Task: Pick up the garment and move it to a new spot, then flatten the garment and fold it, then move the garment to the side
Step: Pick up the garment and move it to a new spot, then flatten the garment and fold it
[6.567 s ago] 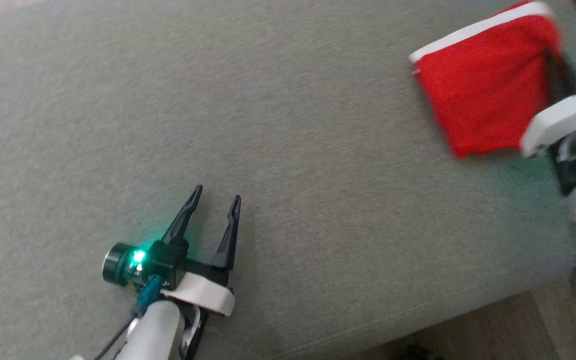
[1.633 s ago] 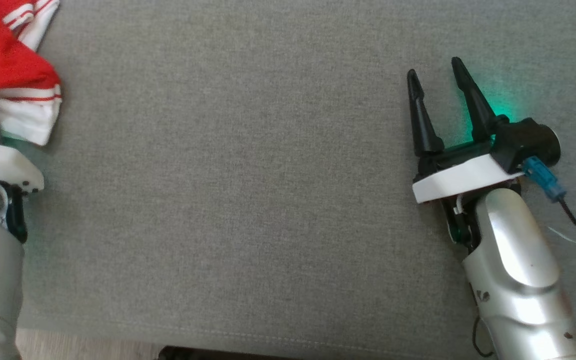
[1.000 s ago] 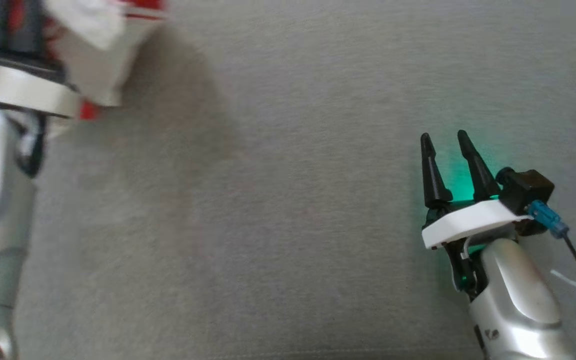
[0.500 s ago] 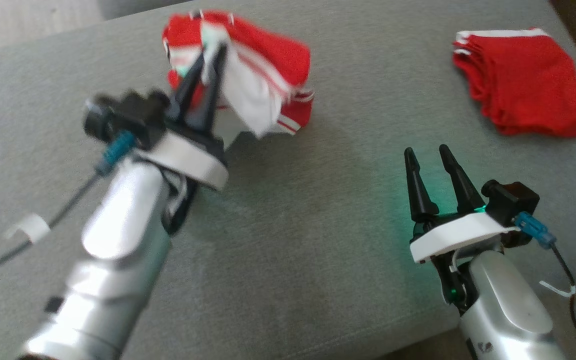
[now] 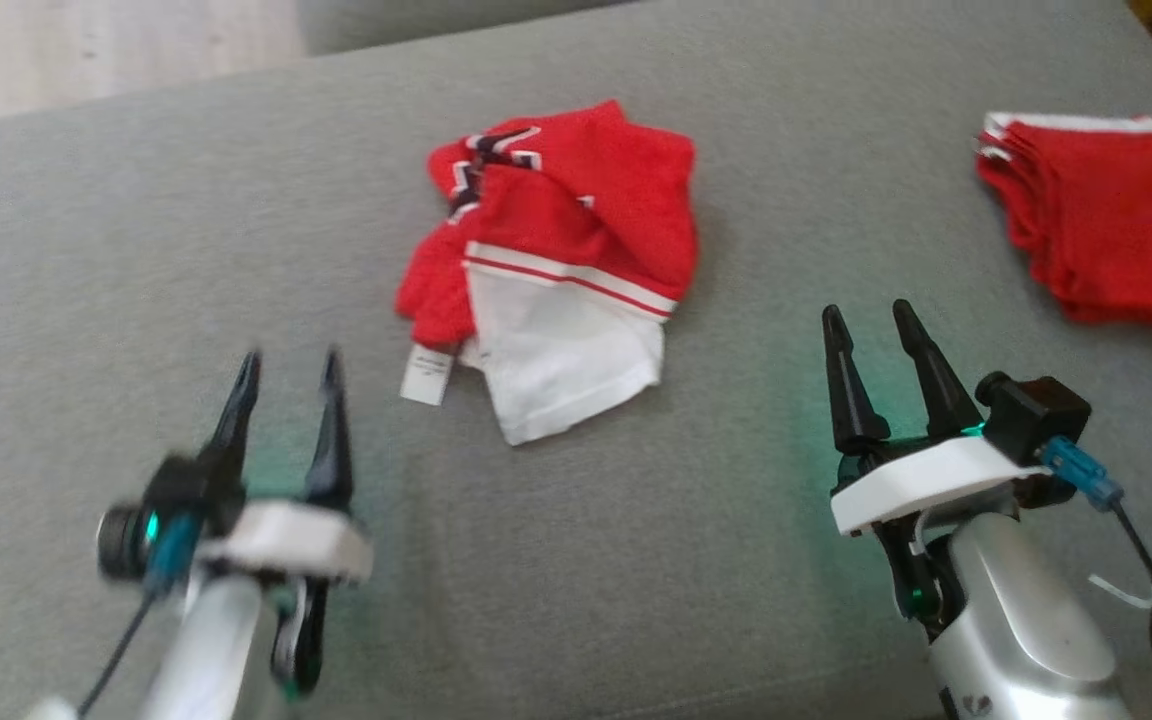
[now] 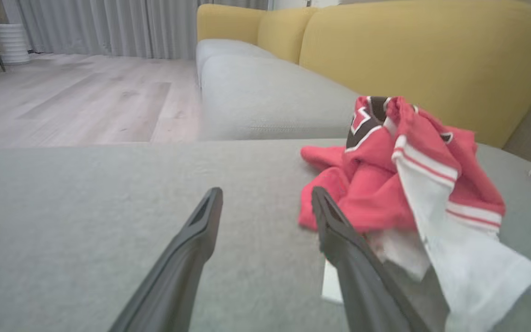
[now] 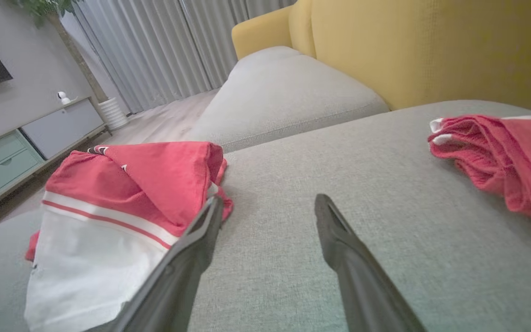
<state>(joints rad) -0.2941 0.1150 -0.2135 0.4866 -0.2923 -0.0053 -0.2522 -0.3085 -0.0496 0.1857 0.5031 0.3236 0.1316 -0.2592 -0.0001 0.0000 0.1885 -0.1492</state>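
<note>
The garment lies in a crumpled heap near the middle of the grey sofa seat. Its long axis runs from the far side towards the robot. The black lettering sits at the far end, and the white panel with red stripes spreads out at the near end. A small white tag lies flat just beside the panel's left edge.

Half a second ago the left pincer was closed on this cloth and held it bunched above the seat. Now the cloth has dropped and the pincer has let go and drawn back to the lower left — jaws spread, nothing between them, a little blurred. It is well above the seat with its fingers pointing away from the robot, and the heap lies ahead and to its right.

The right pincer is much where it was — open and empty, fingers angled forward, just right of the heap. A second red garment, folded, lies well apart at the far right.
</note>
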